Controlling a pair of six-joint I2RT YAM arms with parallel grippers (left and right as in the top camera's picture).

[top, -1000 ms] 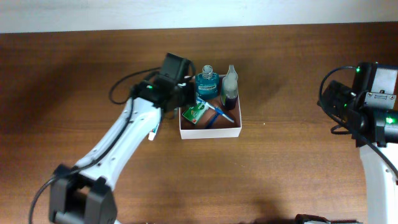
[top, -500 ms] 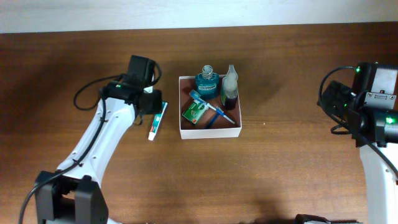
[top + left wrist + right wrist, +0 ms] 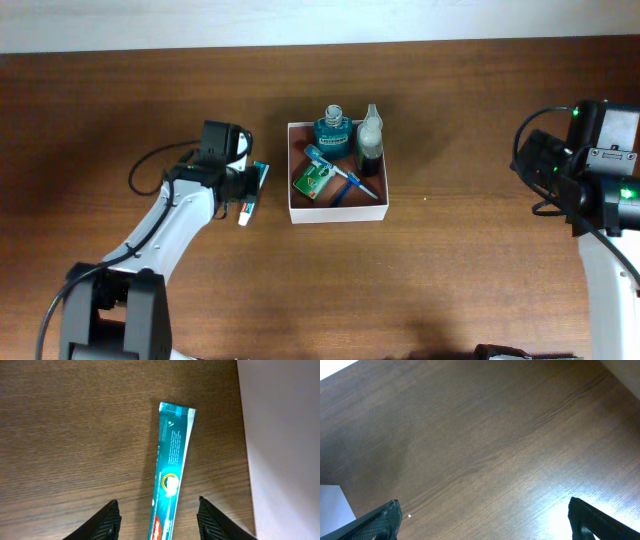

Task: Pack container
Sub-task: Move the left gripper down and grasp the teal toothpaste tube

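Dark brown wood fills the frame: a table [image 3: 450, 120] running up to a pale wall [image 3: 320, 20] at the far edge. Centre stage, the container [image 3: 338, 213] sits square on the wood, with white outer walls and a brownish-pink floor, and it's already carrying cargo. A teal mouthwash bottle [image 3: 332, 130] stands upright against the far wall of the box, and a dark bottle [image 3: 369, 148] with a clear cap is just to its right. A green packet [image 3: 314, 181] lies flat toward the near left. A blue-handled stick [image 3: 345, 180] lies diagonally across the floor; razor or toothbrush, I can't tell.

Over to the left side! The left gripper [image 3: 160, 520] hangs just left of the container, jaws half open and nothing in its grasp. Between its black fingers [image 3: 110, 521] lies a toothpaste tube [image 3: 172, 470], flat on the bare table and outside the box. The tube's crimped end points to the far side, and a strip of wood separates it from the white wall. Neither finger touches the tube in the wrist view.

Far right, well apart from everything, the right gripper [image 3: 484, 510] is gaping open and empty, with only bare wood grain beneath it.
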